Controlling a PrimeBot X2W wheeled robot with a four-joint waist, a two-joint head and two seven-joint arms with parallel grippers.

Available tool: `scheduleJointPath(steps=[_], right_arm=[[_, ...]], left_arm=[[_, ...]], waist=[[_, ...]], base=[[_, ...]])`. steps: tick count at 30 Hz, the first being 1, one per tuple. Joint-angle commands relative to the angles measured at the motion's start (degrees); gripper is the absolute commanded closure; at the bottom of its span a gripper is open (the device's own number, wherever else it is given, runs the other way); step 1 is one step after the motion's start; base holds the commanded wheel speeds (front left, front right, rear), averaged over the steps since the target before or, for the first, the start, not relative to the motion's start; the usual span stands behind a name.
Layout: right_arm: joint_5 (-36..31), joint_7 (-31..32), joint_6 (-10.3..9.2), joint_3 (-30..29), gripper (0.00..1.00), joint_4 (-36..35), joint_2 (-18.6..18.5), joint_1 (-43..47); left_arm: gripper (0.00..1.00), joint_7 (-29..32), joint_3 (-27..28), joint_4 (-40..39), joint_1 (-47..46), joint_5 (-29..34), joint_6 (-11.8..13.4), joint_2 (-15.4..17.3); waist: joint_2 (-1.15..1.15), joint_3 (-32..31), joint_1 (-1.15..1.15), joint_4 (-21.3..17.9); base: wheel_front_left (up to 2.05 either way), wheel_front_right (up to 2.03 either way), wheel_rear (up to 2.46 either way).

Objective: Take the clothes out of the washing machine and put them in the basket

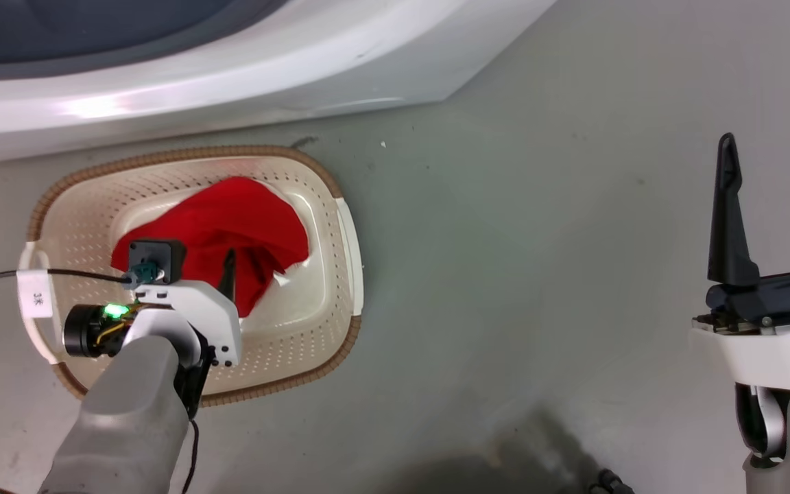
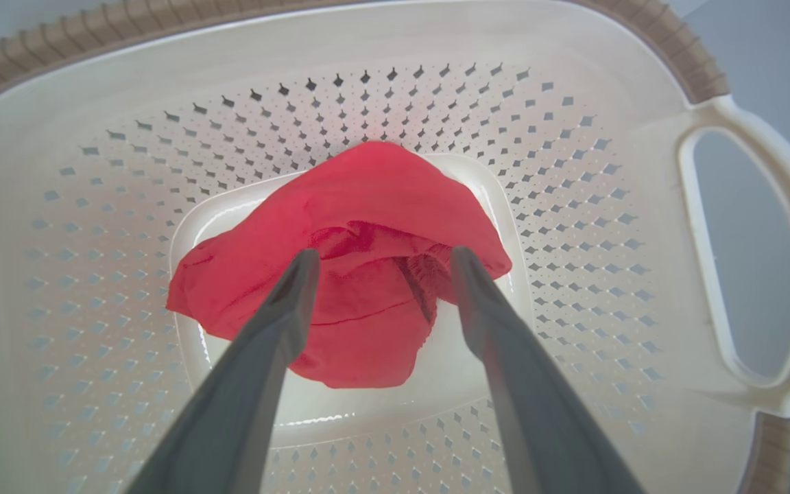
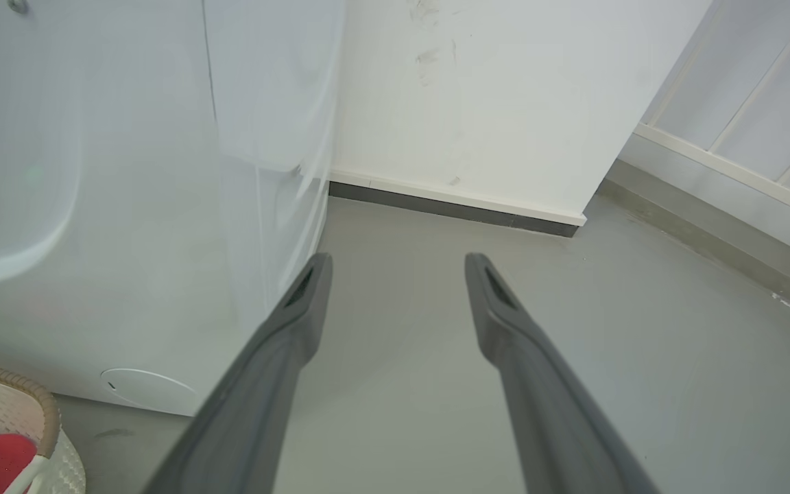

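The head camera looks steeply down from above the floor (image 1: 539, 274), the basket (image 1: 182, 152) at nine o'clock. The left wrist camera peers close into that basket. The right wrist camera faces outward along the floor, catching its rim at eight o'clock.

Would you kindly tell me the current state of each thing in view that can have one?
red garment: crumpled, lying in the basket.
basket: upright on the floor, holding the garment.
left gripper: open, over the garment.
right gripper: open, empty.
washing machine: door state cannot be told.
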Motion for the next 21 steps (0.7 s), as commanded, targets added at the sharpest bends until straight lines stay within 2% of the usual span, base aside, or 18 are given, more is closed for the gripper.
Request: scheduleJointPath(steps=[1,8,12,21], right_arm=[[0.1,-0.1,-0.06,0.3,0.00,0.6,0.1,-0.4],[0.0,-0.1,-0.06,0.5,0.00,2.9,0.1,1.6],[-0.3,-0.1,-0.06,0.8,0.00,3.8,0.1,2.5],[0.2,-0.1,-0.06,0.2,0.00,4.9,0.1,3.9]], left_arm=[[0.00,-0.2,0.9,-1.2,1.6,0.2,-0.1,0.1],[0.00,-0.2,4.2,-7.9,8.1,2.2,-0.4,-0.2],[0.00,-0.2,6.6,-13.8,12.1,4.1,-1.5,-0.3],[0.00,-0.2,13.1,-26.7,19.8,8.7,-2.2,-1.8]], waist=[[0.00,-2.6,-0.01,0.8],[0.00,-9.9,-0.01,3.2],[0.00,-13.6,-0.01,4.4],[0.00,-18.9,-0.01,6.1]], base=[[0.00,0.00,0.00],[0.00,0.00,0.00],[0.00,0.00,0.00],[0.00,0.00,0.00]])
